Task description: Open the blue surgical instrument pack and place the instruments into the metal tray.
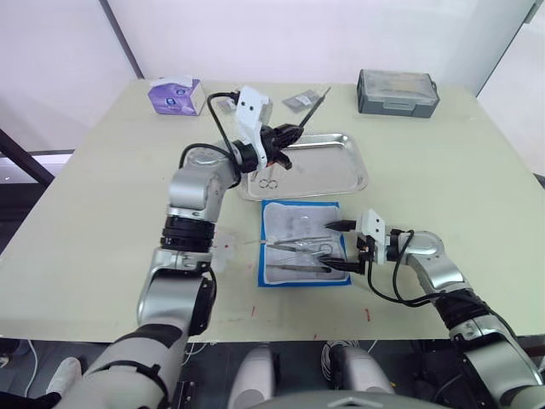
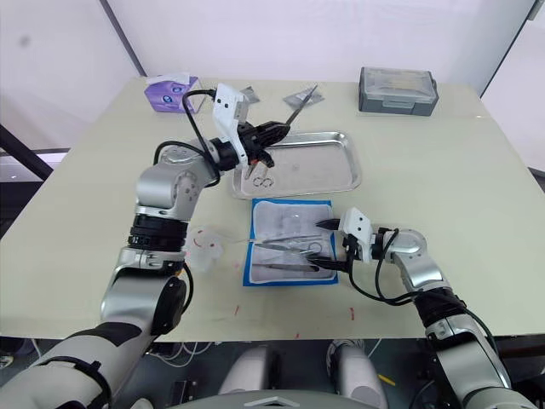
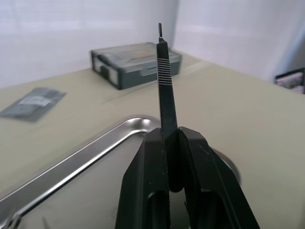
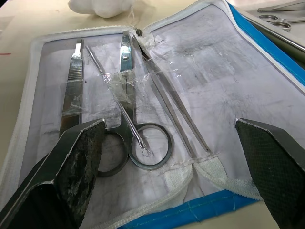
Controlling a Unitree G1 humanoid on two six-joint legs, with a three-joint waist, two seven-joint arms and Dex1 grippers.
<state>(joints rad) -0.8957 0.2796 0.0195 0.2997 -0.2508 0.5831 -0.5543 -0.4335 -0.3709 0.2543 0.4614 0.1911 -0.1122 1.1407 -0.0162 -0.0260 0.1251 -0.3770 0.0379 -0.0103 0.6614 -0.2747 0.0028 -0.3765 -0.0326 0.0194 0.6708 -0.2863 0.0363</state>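
The blue surgical instrument pack [image 1: 304, 274] lies open on the table in front of the metal tray [image 1: 358, 166], pale lining up. Several silver instruments [image 4: 131, 138] rest in it, among them ring-handled scissors and tweezers. My right gripper [image 1: 345, 247] is open at the pack's right edge, its fingers [image 4: 78, 157] spread wide over the handles and touching nothing. My left gripper [image 1: 285, 136] hovers over the tray's back left part, shut on a thin ridged instrument handle [image 3: 164, 71] that points up and away. A pair of scissors [image 1: 268, 181] lies in the tray's front left corner.
A purple tissue box [image 1: 174, 94] stands at the back left and a dark grey plastic box [image 1: 398, 91] at the back right. Small grey foil packets [image 1: 298, 100] lie behind the tray. A white crumpled wad [image 2: 204, 247] sits left of the pack.
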